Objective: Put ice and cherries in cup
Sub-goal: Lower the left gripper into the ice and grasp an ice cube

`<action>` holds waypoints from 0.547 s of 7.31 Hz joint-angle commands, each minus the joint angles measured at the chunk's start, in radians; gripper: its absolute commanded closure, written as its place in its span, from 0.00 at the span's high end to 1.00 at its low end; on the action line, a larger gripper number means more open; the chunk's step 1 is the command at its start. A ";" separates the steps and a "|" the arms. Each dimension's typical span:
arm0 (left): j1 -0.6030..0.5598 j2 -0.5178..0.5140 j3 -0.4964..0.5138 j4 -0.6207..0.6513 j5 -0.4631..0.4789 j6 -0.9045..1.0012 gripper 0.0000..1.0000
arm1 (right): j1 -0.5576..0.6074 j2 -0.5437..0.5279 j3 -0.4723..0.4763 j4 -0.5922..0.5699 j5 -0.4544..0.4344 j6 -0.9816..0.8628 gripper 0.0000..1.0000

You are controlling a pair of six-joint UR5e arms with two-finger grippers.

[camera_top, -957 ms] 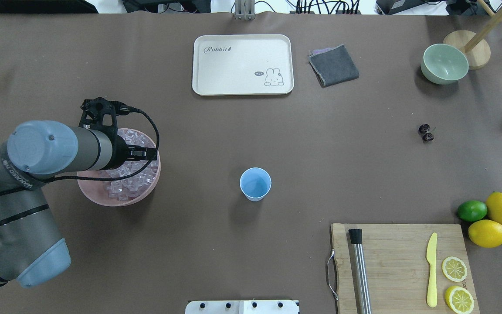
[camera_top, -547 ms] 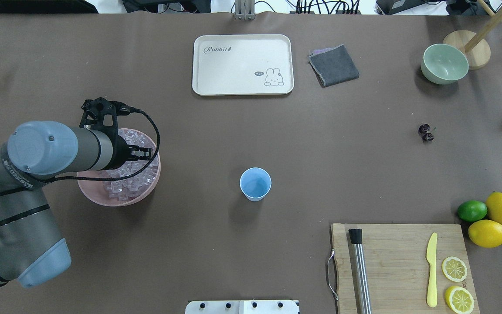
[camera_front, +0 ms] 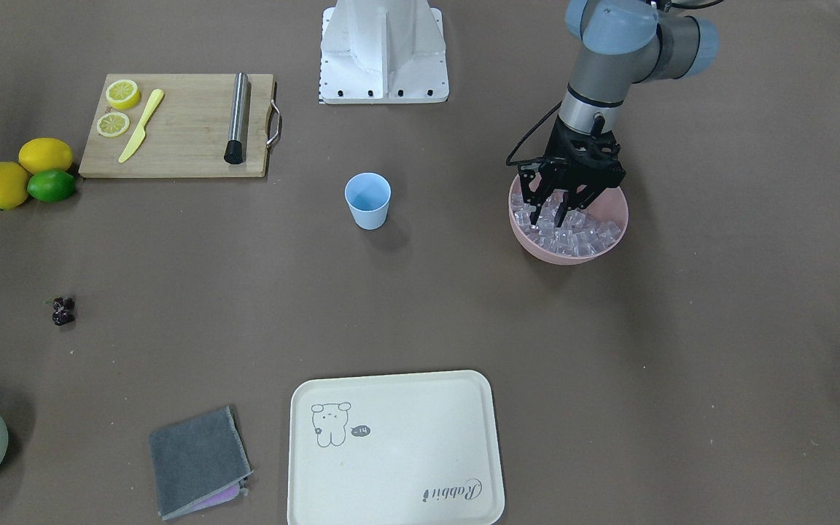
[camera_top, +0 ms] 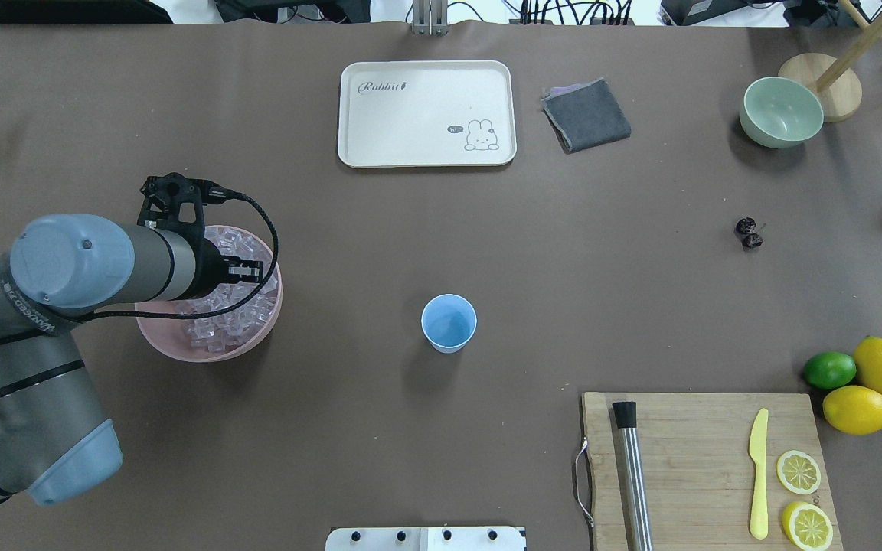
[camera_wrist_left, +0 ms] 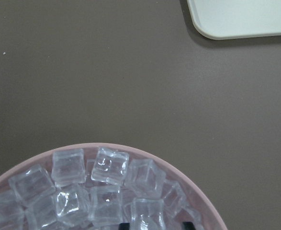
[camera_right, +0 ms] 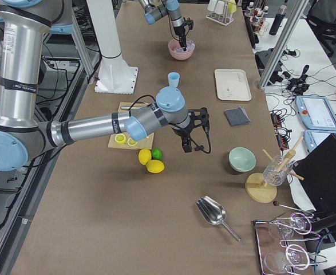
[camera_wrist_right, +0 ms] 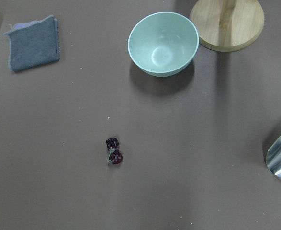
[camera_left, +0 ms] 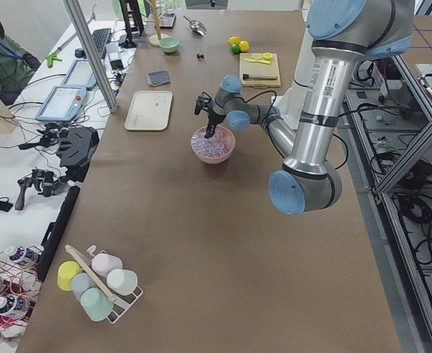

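The left gripper is low in the pink bowl, its fingers apart around one cube of the ice. The cup stands empty mid-tabletop, the cherries well apart from it; for the right gripper I cannot tell the state

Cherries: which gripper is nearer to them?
Right. The right gripper hangs close by the cherries; the left gripper is across the table, in the pink bowl of ice.

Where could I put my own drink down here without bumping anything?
Bare brown table lies between the light-blue plastic cup, the cream rectangular tray and the dark cherries. Crowded: the wooden cutting board beside the lemons and lime, and the pink bowl of ice cubes, where the left end effector dips.
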 commanded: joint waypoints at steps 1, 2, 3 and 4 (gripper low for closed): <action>0.000 0.001 0.002 0.000 0.001 0.000 0.47 | 0.000 -0.001 -0.001 0.000 0.000 -0.002 1.00; 0.000 0.001 0.002 0.000 0.001 0.000 0.47 | 0.000 -0.001 -0.001 0.000 0.000 -0.002 1.00; 0.000 0.001 0.002 0.000 0.001 0.000 0.38 | 0.000 -0.001 -0.001 0.000 0.000 -0.002 1.00; 0.000 0.001 0.002 0.000 0.001 0.000 0.27 | 0.000 -0.001 -0.001 0.000 0.000 -0.002 1.00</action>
